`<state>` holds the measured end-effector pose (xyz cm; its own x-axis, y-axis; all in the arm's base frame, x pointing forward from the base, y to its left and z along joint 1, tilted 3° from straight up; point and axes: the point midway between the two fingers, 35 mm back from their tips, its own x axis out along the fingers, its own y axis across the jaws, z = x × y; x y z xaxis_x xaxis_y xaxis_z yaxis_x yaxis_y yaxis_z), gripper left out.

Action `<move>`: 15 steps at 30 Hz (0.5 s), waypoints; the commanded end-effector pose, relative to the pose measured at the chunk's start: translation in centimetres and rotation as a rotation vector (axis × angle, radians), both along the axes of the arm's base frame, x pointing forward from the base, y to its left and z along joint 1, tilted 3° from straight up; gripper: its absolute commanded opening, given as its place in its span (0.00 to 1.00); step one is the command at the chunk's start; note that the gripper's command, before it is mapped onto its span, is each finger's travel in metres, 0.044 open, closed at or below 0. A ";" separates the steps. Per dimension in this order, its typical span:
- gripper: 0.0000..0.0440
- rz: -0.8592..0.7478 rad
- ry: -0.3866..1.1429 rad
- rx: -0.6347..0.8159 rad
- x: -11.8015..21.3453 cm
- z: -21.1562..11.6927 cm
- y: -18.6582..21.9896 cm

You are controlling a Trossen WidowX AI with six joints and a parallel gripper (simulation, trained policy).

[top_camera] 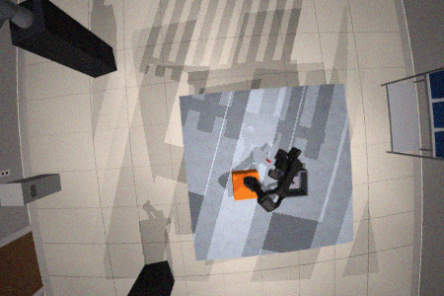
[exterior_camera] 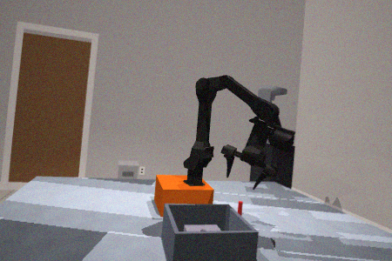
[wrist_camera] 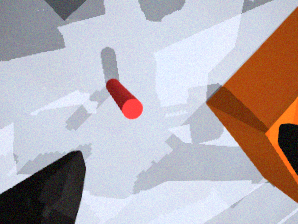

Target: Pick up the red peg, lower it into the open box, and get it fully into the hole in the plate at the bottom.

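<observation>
The red peg [top_camera: 268, 161] [exterior_camera: 240, 208] [wrist_camera: 121, 96] stands upright on the blue-grey mat, behind and right of the box in the exterior view. My gripper [exterior_camera: 241, 182] [wrist_camera: 182, 147] is open and empty, its fingers pointing down and spread wide above the table. In the wrist view the peg lies up and left of the middle between the fingers, touching neither. The dark grey open box [top_camera: 303, 186] [exterior_camera: 215, 247] holds a pale plate [exterior_camera: 202, 228] at its bottom. The plate's hole shows only faintly, and the arm partly covers the box in the top view.
The arm is mounted on an orange block [top_camera: 245, 192] [exterior_camera: 187, 199] [wrist_camera: 260, 75], left of the peg in the exterior view and at the right of the wrist view. The blue-grey mat [top_camera: 237, 239] [exterior_camera: 57, 215] carries broad shadows, some near the peg.
</observation>
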<state>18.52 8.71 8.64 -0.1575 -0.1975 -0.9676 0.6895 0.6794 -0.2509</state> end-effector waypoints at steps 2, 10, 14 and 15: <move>1.00 0.005 0.030 -0.013 -0.1 -1.4 0.0; 1.00 0.009 0.037 -0.035 0.2 -4.0 0.1; 1.00 0.008 0.029 -0.044 0.4 -5.5 0.1; 1.00 0.008 0.027 -0.046 0.4 -5.9 0.1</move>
<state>19.04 8.97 3.70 -0.1793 -0.2296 -0.9566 0.6758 0.6779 -0.2893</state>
